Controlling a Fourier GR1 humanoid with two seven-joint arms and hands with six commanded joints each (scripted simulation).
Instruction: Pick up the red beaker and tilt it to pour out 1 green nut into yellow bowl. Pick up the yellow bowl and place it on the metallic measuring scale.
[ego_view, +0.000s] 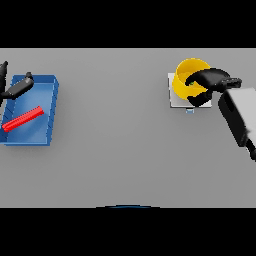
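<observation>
Yellow bowl (187, 75) sits on the metallic measuring scale (175, 97) at the bench's (125, 150) far right, the right robot hand (207, 82) curled over its near rim. It looks light, rigid and smooth-walled, so the rim pinch suits. The left robot hand (17, 87) hangs relaxed over the blue tray (52, 107) holding the red beaker (22, 119).

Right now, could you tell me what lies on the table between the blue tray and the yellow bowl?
Nothing: in the head view, only bare grey table stretches from the blue tray to the yellow bowl.
</observation>
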